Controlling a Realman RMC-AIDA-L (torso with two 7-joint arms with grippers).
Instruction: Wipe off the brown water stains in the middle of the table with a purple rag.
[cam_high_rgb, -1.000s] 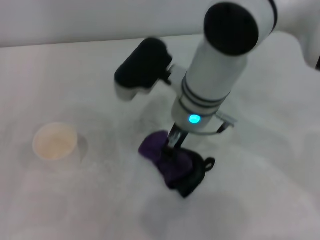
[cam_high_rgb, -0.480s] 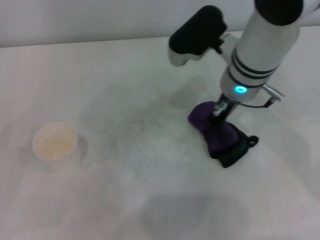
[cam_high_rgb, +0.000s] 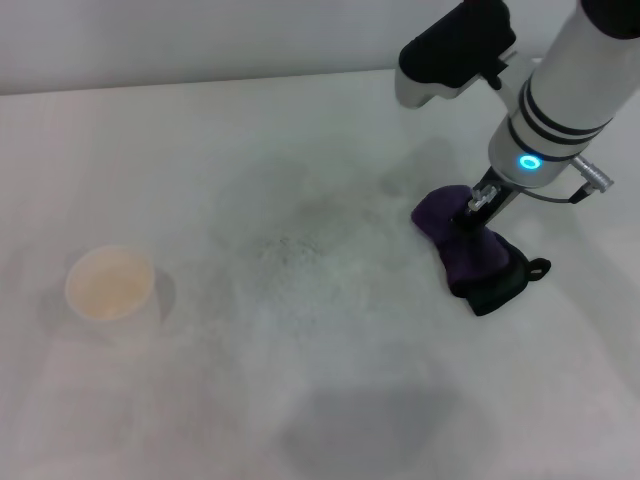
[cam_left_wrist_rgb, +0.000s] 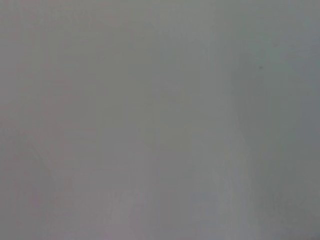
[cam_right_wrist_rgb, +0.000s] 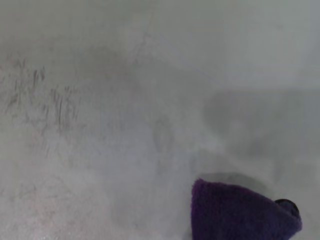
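The purple rag (cam_high_rgb: 468, 252), with black edging and a black loop, lies bunched on the white table (cam_high_rgb: 200, 150) at the right of the middle. My right gripper (cam_high_rgb: 478, 208) comes down from above and is shut on its top, pressing it on the table. The rag also shows in the right wrist view (cam_right_wrist_rgb: 240, 215). No tan blotch or brown dot shows; only a faint grey speckled smear (cam_high_rgb: 290, 248) marks the table's middle, and grey streaks (cam_right_wrist_rgb: 55, 105) show in the right wrist view. My left gripper is out of view; its wrist view shows only plain grey surface.
A white paper cup (cam_high_rgb: 110, 284) with a beige inside stands at the left of the table. The table's far edge (cam_high_rgb: 200, 88) meets a pale wall.
My right arm has dragged the purple rag across the table from the middle to the right and a little farther away. The cup has not moved.
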